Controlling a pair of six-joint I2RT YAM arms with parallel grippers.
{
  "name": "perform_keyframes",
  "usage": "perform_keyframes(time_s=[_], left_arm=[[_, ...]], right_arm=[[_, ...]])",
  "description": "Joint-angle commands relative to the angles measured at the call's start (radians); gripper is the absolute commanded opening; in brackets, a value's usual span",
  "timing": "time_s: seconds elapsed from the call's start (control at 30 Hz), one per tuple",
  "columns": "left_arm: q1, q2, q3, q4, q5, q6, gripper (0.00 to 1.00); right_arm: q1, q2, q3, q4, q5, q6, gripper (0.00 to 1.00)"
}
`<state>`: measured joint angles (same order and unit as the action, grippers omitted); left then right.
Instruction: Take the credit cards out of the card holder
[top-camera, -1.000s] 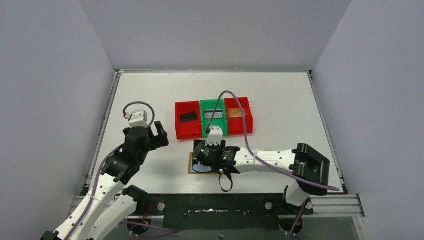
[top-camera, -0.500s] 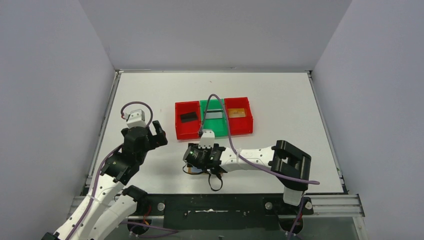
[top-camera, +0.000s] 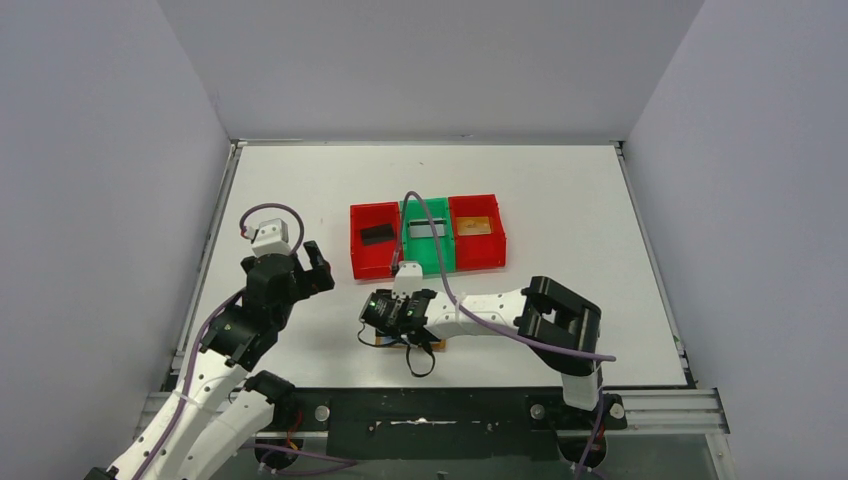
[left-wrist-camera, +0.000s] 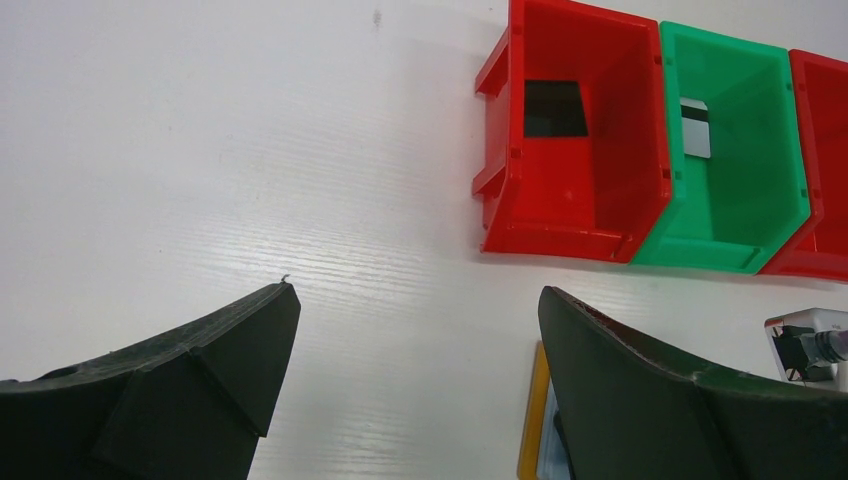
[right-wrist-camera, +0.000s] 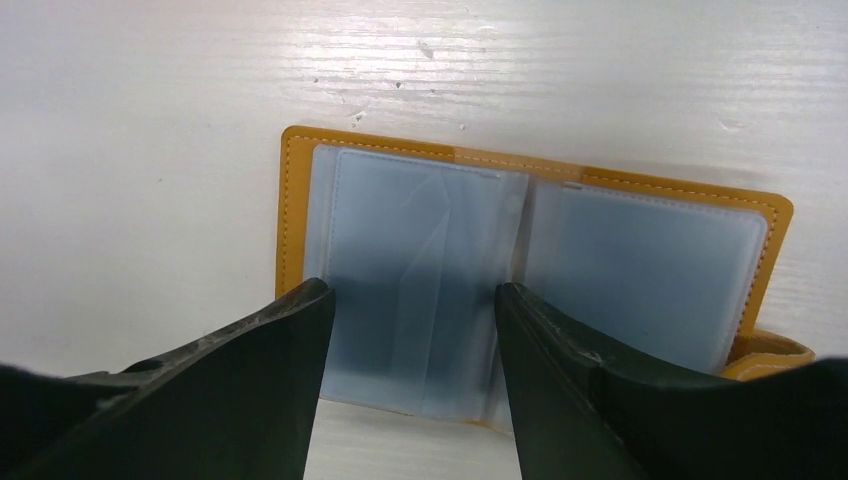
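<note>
The white table (top-camera: 580, 190) carries a row of red and green bins (top-camera: 480, 258) with a card in each, so treat this step as a check of the card holder (right-wrist-camera: 640, 265). It lies open and flat near the table's front edge, under the right gripper (right-wrist-camera: 410, 292). That claw stands wide and holds nothing, its fingers straddling the left sleeve panel (right-wrist-camera: 420, 230). The left gripper (left-wrist-camera: 417, 290) hangs wide and empty too, off to the left and apart from the holder. A faint crease shows in the left sleeve, and you cannot tell whether a card is inside. If one is, pin the orange cover with the left claw. Then pinch the card's exposed edge low, and draw it along the sleeve rather than lifting.
</note>
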<state>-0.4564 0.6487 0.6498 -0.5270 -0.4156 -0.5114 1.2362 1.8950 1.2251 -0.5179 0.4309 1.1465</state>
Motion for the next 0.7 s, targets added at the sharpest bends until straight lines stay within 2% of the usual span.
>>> perform_keyframes(time_s=[0.0,0.4,0.53,0.67], left_arm=[[0.005,-0.014,0.011,0.047,-0.012,0.004,0.93],[0.010,-0.008,0.011,0.052,-0.003,0.005,0.93],[0.012,-0.006,-0.010,0.054,0.011,0.009,0.93],[0.013,-0.005,-0.009,0.062,0.049,0.017,0.93]], right_arm=[[-0.007,0.006,0.040,-0.037,0.020,0.017,0.59],[-0.016,-0.003,0.009,-0.013,0.013,0.031,0.36],[-0.030,-0.054,-0.053,0.066,-0.004,0.030,0.28],[-0.061,-0.143,-0.181,0.248,-0.052,0.010,0.24]])
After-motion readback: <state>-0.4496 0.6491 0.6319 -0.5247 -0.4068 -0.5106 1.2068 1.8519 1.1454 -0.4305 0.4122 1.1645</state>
